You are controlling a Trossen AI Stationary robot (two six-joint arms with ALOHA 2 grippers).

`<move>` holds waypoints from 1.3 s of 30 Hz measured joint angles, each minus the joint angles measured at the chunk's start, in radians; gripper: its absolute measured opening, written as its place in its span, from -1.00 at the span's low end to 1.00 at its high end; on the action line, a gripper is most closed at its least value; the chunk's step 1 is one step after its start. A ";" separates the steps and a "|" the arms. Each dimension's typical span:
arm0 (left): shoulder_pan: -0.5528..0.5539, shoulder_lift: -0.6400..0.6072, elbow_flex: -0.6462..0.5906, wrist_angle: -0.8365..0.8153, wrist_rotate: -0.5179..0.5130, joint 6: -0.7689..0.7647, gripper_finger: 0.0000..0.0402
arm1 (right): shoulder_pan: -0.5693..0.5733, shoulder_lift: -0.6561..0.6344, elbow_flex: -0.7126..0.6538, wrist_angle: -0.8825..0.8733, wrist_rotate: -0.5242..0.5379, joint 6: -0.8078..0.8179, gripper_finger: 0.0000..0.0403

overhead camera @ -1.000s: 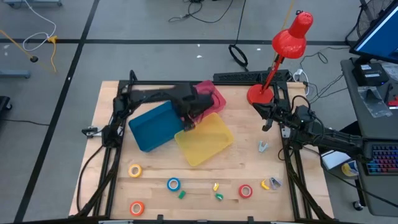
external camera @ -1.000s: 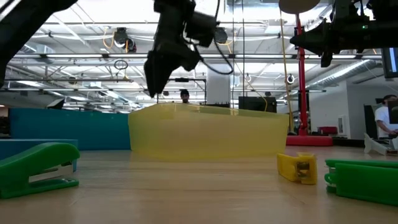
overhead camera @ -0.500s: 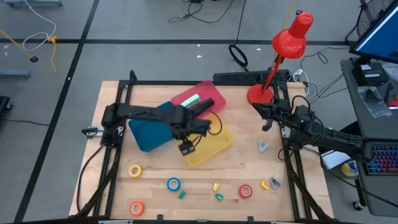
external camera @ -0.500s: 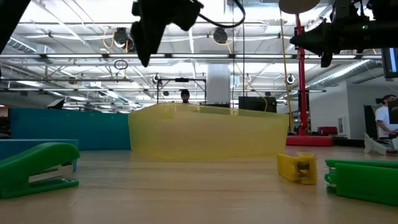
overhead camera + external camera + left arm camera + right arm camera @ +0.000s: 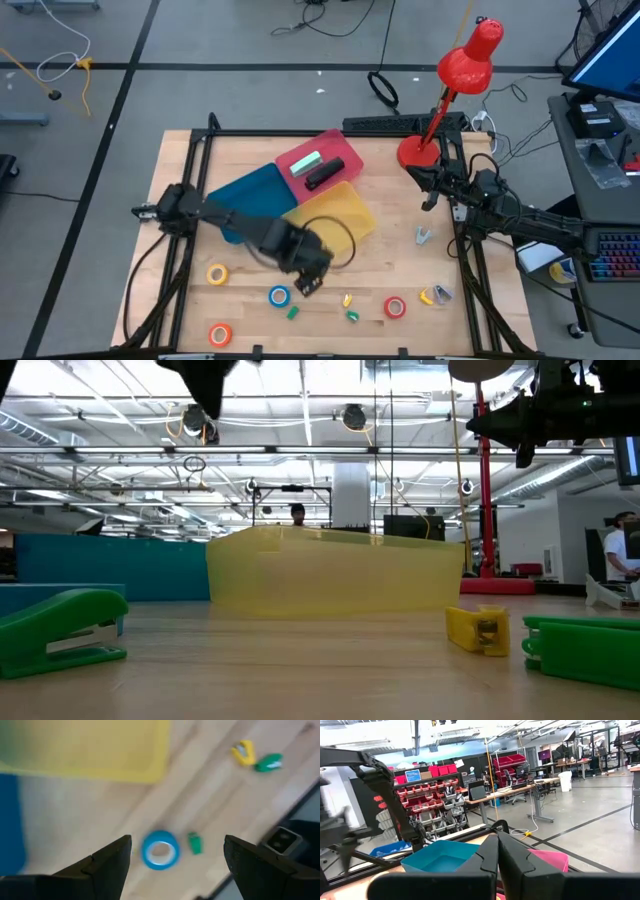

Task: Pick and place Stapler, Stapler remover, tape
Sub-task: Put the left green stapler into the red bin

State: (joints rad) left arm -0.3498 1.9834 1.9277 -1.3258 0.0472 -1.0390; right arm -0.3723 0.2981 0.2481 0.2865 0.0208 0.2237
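Observation:
My left gripper (image 5: 305, 283) (image 5: 177, 842) is open and empty, hovering above the near part of the table. The blue tape roll (image 5: 279, 296) (image 5: 160, 851) lies flat below, between its fingers in the left wrist view. The yellow tape roll (image 5: 217, 273), orange roll (image 5: 220, 334) and red roll (image 5: 395, 306) lie flat near the near edge. A pale green stapler (image 5: 305, 163) and a black stapler (image 5: 322, 175) lie in the pink bin (image 5: 345, 152). A grey staple remover (image 5: 423, 235) lies on the table's right. My right gripper (image 5: 428, 203) (image 5: 497, 840) waits shut above the right side.
A blue bin (image 5: 250, 195) and a yellow bin (image 5: 335, 228) sit mid-table beside the pink one. Small green pieces (image 5: 292, 313) (image 5: 352, 317), a small yellow one (image 5: 347, 299) and a yellow-grey item (image 5: 436, 294) lie near the near edge. A red lamp (image 5: 440, 95) stands at the far right.
My left arm has swung from over the pink bin toward the table's near edge, crossing the yellow bin, and now hangs above the blue tape roll. The pink bin with its two staplers has come into view. My right arm has kept still.

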 joint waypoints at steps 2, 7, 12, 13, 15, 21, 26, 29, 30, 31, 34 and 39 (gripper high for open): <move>-0.043 0.006 -0.006 0.018 -0.014 -0.072 0.54 | 0.000 0.000 0.000 0.000 0.000 0.000 -1.00; -0.118 0.040 -0.006 0.076 -0.021 -0.238 0.54 | 0.000 0.000 0.000 0.000 0.000 0.000 -1.00; -0.169 0.098 -0.006 0.169 -0.002 -0.319 0.54 | 0.000 0.002 0.000 0.001 0.000 0.000 -1.00; -0.174 0.111 -0.006 0.182 -0.001 -0.332 0.54 | 0.000 0.002 0.000 0.001 0.000 0.000 -1.00; -0.184 0.136 -0.006 0.188 0.008 -0.354 0.54 | 0.000 0.002 0.000 0.000 0.000 0.000 -1.00; -0.184 0.215 -0.006 0.242 0.079 -0.363 0.54 | 0.000 0.002 0.000 0.000 0.000 0.000 -1.00; -0.187 0.270 -0.006 0.286 0.111 -0.376 0.54 | 0.000 0.002 0.000 -0.007 0.000 0.000 -1.00; -0.192 0.283 -0.006 0.281 0.112 -0.418 0.54 | 0.000 0.002 0.000 -0.010 0.000 0.000 -1.00; -0.195 0.284 -0.006 0.281 0.111 -0.432 0.54 | 0.000 0.002 0.000 -0.010 0.000 0.000 -1.00; -0.196 0.285 -0.006 0.281 0.111 -0.446 0.54 | 0.000 0.002 0.000 -0.010 0.000 0.000 -1.00; -0.198 0.285 -0.006 0.281 0.106 -0.484 0.54 | 0.000 0.002 0.000 -0.010 0.000 0.000 -1.00; -0.197 0.285 -0.006 0.277 0.101 -0.519 0.54 | 0.000 0.002 0.000 -0.011 0.000 0.000 -1.00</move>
State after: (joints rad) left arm -0.5465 2.2684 1.9217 -1.0488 0.1478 -1.5585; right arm -0.3721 0.2996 0.2481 0.2760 0.0208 0.2234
